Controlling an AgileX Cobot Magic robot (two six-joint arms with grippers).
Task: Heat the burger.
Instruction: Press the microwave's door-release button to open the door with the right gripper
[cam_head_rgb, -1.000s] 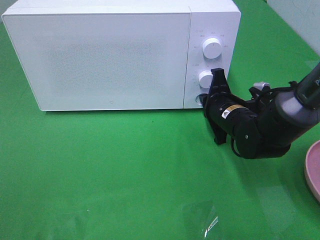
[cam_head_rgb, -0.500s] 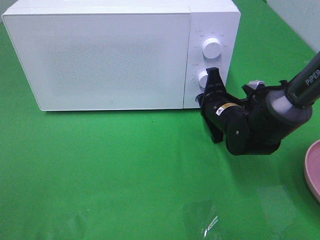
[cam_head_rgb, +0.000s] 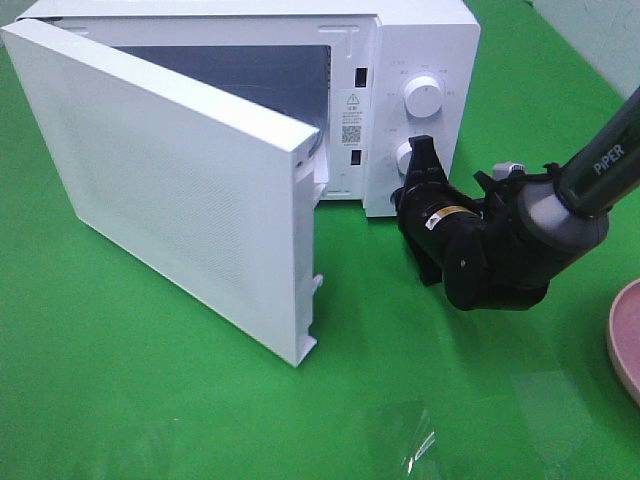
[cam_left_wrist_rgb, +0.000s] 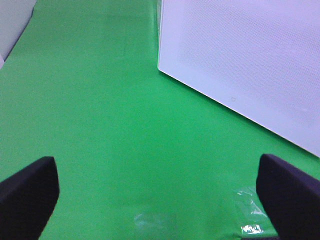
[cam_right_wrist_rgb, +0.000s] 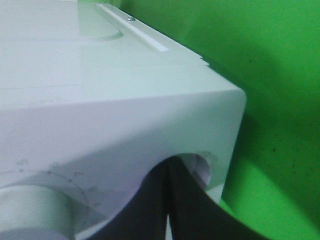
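The burger is out of view in every frame. The white microwave (cam_head_rgb: 425, 40) stands at the back of the green table, its door (cam_head_rgb: 170, 190) swung out toward the front left. My right gripper (cam_head_rgb: 405, 195) is shut, tips pressed on the bottom of the control panel, just below the lower knob (cam_head_rgb: 404, 153). In the right wrist view the shut right gripper (cam_right_wrist_rgb: 167, 167) touches a small round button (cam_right_wrist_rgb: 204, 167). My left gripper (cam_left_wrist_rgb: 155, 192) is open above bare cloth, with nothing between its dark fingers (cam_left_wrist_rgb: 27, 192); the door (cam_left_wrist_rgb: 240, 55) lies ahead of it.
A pink plate's rim (cam_head_rgb: 625, 340) shows at the right edge. A scrap of clear film (cam_head_rgb: 415, 445) lies on the green cloth near the front. The upper knob (cam_head_rgb: 424, 96) sits above the gripper. The open door takes up the left middle of the table.
The microwave door, closed in both earlier frames, has sprung open toward the front left. My right gripper moved slightly left onto the panel's lower corner.
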